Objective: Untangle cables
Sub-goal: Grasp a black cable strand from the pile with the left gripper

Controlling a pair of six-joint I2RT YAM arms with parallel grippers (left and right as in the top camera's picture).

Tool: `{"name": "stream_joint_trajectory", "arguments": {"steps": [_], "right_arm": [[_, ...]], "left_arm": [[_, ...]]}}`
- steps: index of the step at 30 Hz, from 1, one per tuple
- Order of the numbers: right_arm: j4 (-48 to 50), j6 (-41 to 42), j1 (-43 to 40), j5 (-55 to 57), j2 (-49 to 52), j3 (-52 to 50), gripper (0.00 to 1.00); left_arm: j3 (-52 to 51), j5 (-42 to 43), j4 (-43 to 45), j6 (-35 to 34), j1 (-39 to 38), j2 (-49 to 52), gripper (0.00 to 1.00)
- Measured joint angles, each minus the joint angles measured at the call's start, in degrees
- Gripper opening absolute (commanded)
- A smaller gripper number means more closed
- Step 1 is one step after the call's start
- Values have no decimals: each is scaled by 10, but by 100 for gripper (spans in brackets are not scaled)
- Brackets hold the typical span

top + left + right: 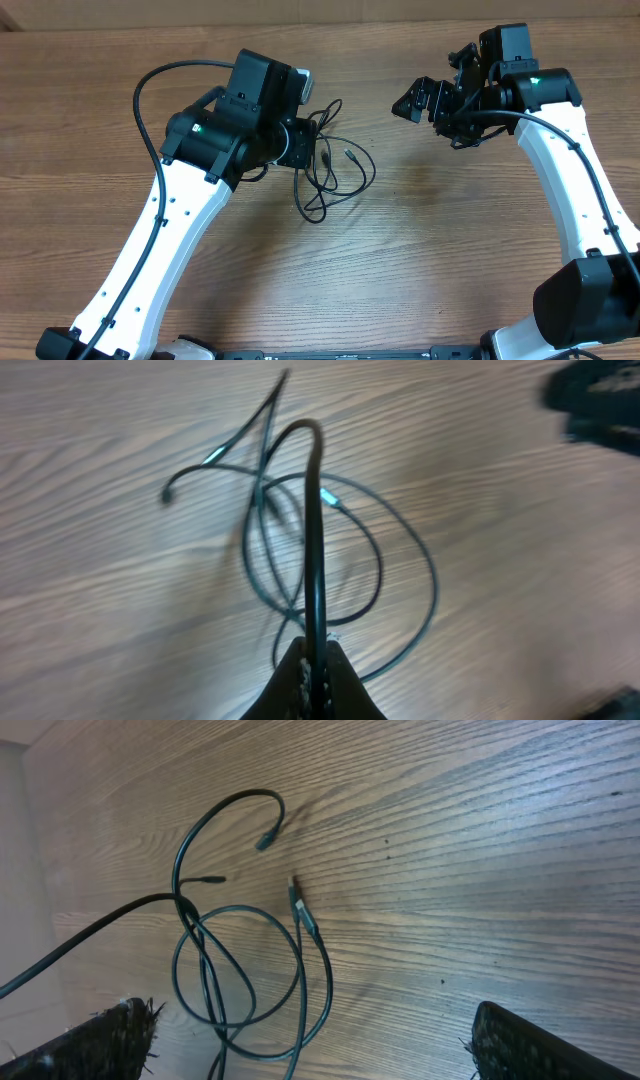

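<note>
The left tool (315, 660) is pinching shut on a strand of the cables (330, 170), seemingly just one in the blurred wrist view. Their tangled loops are hanging above the tabletop (450, 260). The right tool (425, 100) is hovering wide open and empty at their 2 o'clock.

robot lab: wood-grain table (440, 270), two white arms (165, 235)
</note>
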Motion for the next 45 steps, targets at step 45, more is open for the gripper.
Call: {"name": "stream_joint_trajectory", "arguments": {"steps": [45], "right_arm": [[0, 0, 0, 0, 0, 0, 100]], "left_arm": [[-118, -106, 2, -284, 0, 1, 4]]}}
